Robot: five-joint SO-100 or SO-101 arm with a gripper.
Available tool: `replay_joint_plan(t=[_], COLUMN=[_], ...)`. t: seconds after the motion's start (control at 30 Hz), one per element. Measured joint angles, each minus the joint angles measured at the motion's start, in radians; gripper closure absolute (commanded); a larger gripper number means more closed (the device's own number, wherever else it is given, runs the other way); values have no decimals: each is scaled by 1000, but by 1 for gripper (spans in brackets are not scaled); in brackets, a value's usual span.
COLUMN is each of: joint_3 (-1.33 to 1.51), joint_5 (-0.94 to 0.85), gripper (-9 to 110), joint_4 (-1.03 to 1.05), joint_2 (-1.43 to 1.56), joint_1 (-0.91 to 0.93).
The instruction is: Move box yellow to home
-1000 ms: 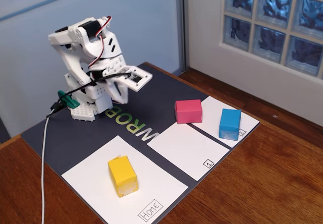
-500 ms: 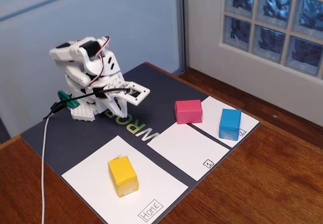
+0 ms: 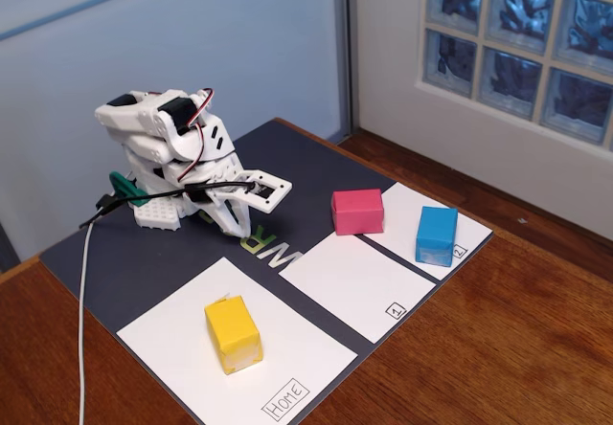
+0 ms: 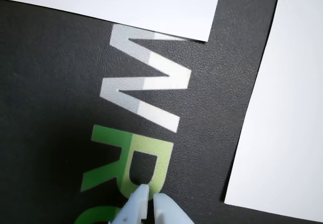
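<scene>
Colours on the dark mat and its white sheets

The white gripper (image 3: 239, 222) hangs over a charcoal mat (image 4: 60, 82) printed with pale grey-white and green letters (image 4: 146, 90); beyond its tips lie white sheets, home (image 3: 182, 344) bearing the bright yellow box yellow (image 3: 233, 334), the others a pink block (image 3: 357, 211) and a blue block (image 3: 437, 234); the table (image 3: 517, 348) is reddish-brown wood.
</scene>
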Motion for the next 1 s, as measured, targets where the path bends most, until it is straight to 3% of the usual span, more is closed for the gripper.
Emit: replay_joint_plan(t=[1.0], joint_3=[0], joint_5=[-8], gripper=[102], joint_4=[0], joint_2=[0], joint_1=[32])
